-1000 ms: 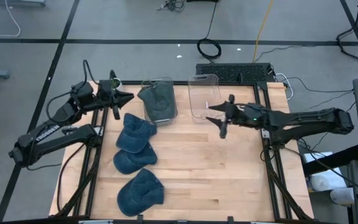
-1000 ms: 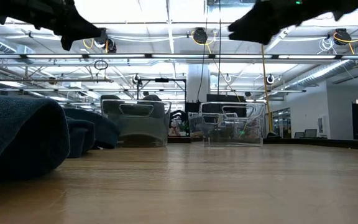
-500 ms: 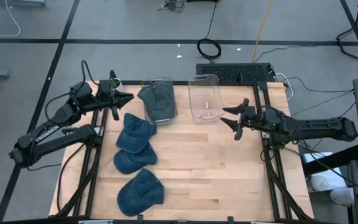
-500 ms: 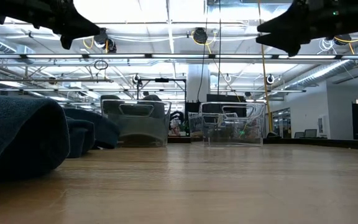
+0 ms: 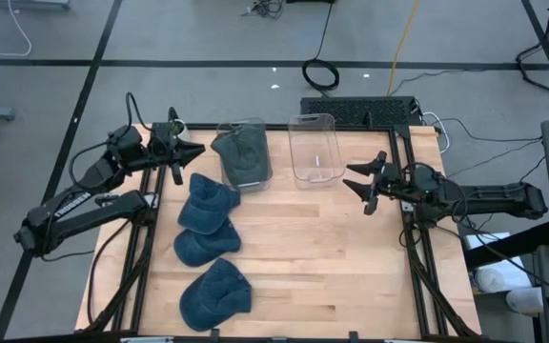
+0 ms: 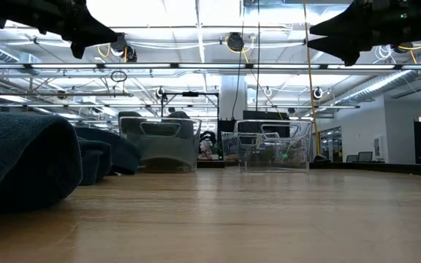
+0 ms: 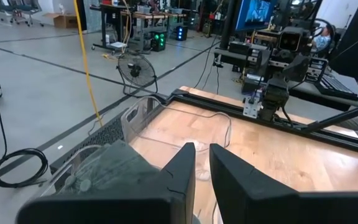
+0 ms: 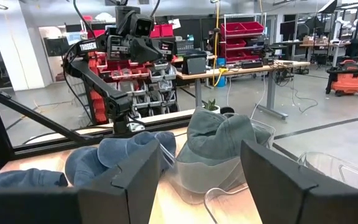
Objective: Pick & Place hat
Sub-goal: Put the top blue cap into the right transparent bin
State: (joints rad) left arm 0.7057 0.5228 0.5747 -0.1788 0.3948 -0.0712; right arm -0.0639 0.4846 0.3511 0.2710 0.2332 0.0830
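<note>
Three blue hats lie on the wooden table at its left: one [image 5: 208, 202] by the bins, one [image 5: 203, 246] nearer, one [image 5: 215, 291] near the front edge. A grey-green hat [image 5: 239, 148] sits in the left clear bin [image 5: 255, 181], its crown above the rim [image 8: 219, 134]. The right clear bin [image 5: 313, 119] holds nothing. My left gripper [image 5: 196, 150] hovers left of the left bin, pointing level at it, its fingers [image 7: 185, 165] almost together with nothing between. My right gripper [image 5: 358, 179] hovers open to the right of the right bin, pointing left, holding nothing.
Black frame rails [image 5: 141, 248] run along the table's left and right sides [image 5: 417, 257]. A black perforated box and cables [image 5: 360, 107] lie beyond the far edge. Bare wood [image 5: 332, 257] stretches over the middle and near right of the table.
My right gripper has drawn back from the right bin toward the table's right edge, rolling slightly, and has stayed open. The hats and bins have not moved.
</note>
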